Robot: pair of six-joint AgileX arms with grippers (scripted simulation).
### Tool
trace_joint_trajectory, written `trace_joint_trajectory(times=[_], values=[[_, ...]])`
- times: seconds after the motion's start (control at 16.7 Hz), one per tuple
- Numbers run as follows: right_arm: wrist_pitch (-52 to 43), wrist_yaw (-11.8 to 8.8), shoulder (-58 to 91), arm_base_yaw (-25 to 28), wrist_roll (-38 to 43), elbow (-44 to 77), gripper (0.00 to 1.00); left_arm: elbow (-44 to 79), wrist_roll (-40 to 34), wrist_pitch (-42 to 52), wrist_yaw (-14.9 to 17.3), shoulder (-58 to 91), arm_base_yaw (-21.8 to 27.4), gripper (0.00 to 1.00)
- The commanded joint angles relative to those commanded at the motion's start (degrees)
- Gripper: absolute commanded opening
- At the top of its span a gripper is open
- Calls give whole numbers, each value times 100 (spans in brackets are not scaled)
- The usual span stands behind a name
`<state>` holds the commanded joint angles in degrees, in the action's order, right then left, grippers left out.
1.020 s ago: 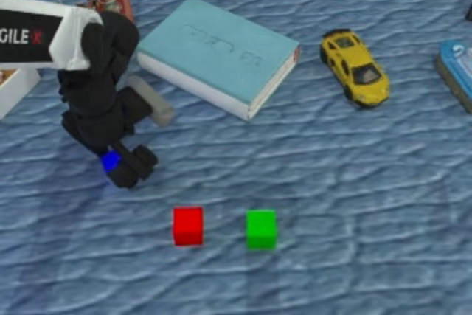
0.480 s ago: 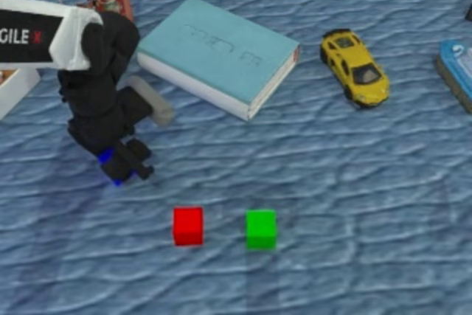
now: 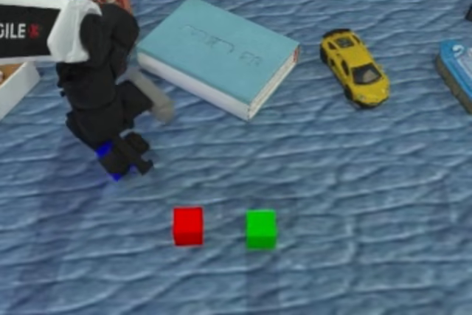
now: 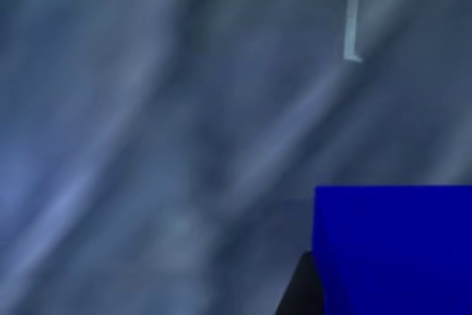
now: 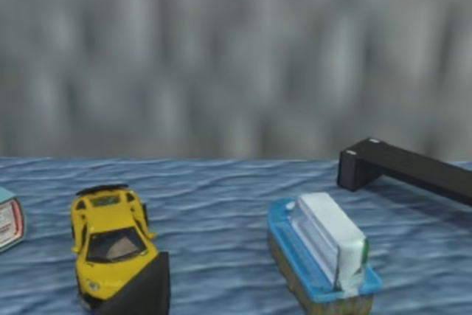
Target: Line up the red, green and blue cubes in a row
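Red cube (image 3: 188, 226) and green cube (image 3: 261, 229) sit side by side at the near edge. Behind them at left, the left gripper (image 3: 120, 161) pinches the blue cube (image 4: 391, 248), which only the left wrist view shows plainly. Farther back lie a book (image 3: 220, 54) and a yellow car (image 3: 354, 67). The right gripper is unseen from above; I cannot tell its jaws.

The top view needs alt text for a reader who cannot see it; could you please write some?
The left claw grips the blue cube at the table's left, behind the red cube and the green cube, which sit side by side. A teal book and a yellow toy car lie farther back.
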<state>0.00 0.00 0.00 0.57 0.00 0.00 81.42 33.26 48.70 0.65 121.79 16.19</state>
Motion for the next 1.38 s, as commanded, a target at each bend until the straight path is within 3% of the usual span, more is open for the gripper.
trace_joint_trajectory(times=[0.3, 0.78, 0.96, 1.38], values=[[0, 0, 0, 0, 0, 0, 100, 564, -27, 1039, -7, -415, -91, 0], [0, 0, 0, 0, 0, 0, 100, 841, 16, 1245, -8, -341, 141, 0], [0, 0, 0, 0, 0, 0, 100, 1552, 101, 1577, 1, 57, 859, 0], [0, 0, 0, 0, 0, 0, 100, 3633, 294, 2570, 24, 1167, 3233, 0]])
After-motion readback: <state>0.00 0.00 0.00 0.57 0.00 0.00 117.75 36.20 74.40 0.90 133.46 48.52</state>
